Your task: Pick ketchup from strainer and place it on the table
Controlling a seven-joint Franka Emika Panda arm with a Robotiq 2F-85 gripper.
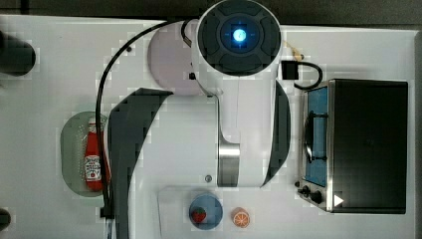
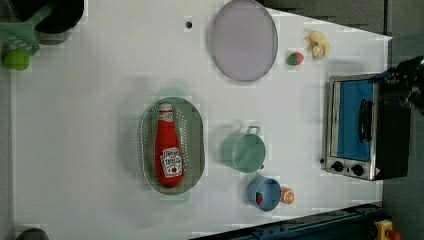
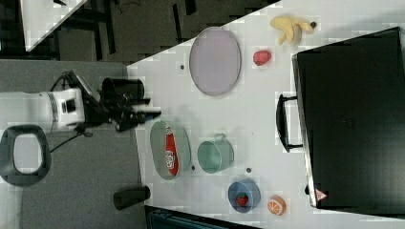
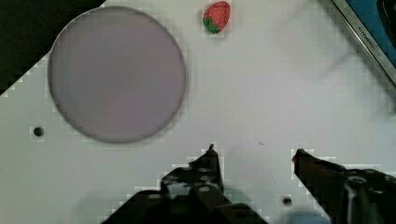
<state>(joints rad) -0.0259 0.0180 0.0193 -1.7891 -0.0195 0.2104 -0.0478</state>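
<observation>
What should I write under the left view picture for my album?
Ketchup lying in the strainer beside a teal cup on the white table.

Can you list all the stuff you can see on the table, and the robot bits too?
Red ketchup bottle with white cap: one, lying in the strainer.
Pale green oval plastic strainer: one, on the white table.
Round purple plate: one, bare, beyond the strainer.
Teal-green cup with handle: one, at the left view's right of the strainer.
Blue bowl: one, with a red strawberry inside.
Orange slice: one, beside the blue bowl.
Loose red strawberry: one, near the plate.
Yellow banana: one, peeled, by the loose strawberry.
Silver toaster oven with blue window: one, at the left view's right edge.
Robot arm, white and black: one, over the table's middle.
Gripper: one, black, open, holding nothing, above bare table.
</observation>
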